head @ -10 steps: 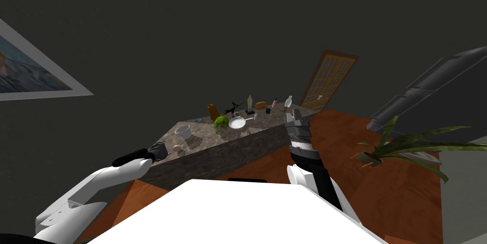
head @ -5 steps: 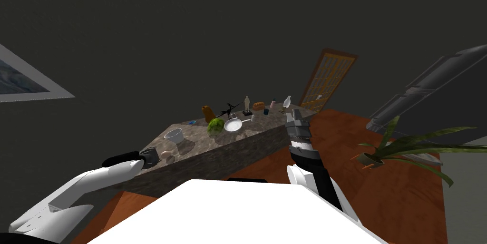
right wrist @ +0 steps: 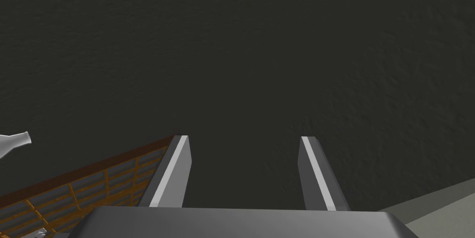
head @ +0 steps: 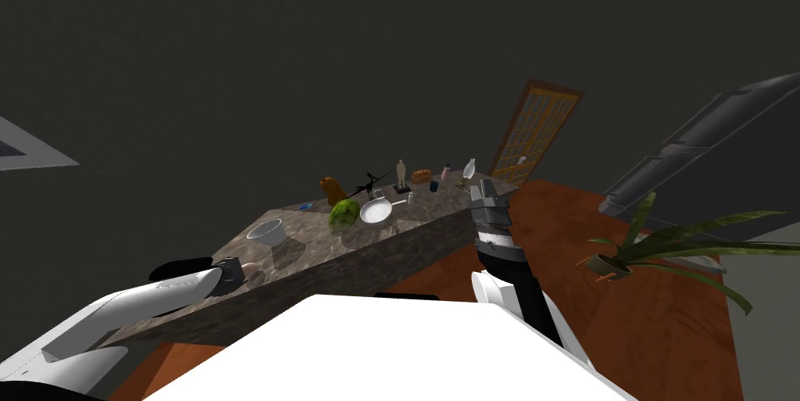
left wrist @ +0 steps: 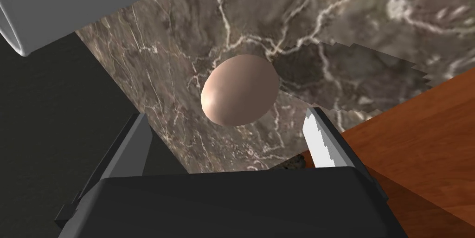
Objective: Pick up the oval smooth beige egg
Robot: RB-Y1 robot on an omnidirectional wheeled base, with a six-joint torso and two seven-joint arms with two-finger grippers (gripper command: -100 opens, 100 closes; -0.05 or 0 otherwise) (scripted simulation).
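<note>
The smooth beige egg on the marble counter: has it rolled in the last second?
No. The smooth beige egg keeps its place beside the round white bowl on the brown marble counter; only my camera moved.

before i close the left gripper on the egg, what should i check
1. Left gripper open: ok, fingers stand apart.
2. Egg centred between the fingers: ok.
3. Egg deep enough between the fingers: not ok, it lies mostly ahead of the fingertips, untouched.
4. White bowl clear of the fingers: ok, off to one side.
5. Egg steady on the marble counter: cannot tell; it lies near the counter's edge.
6. Right gripper out of the way: ok, open, at the counter's other end.
</note>
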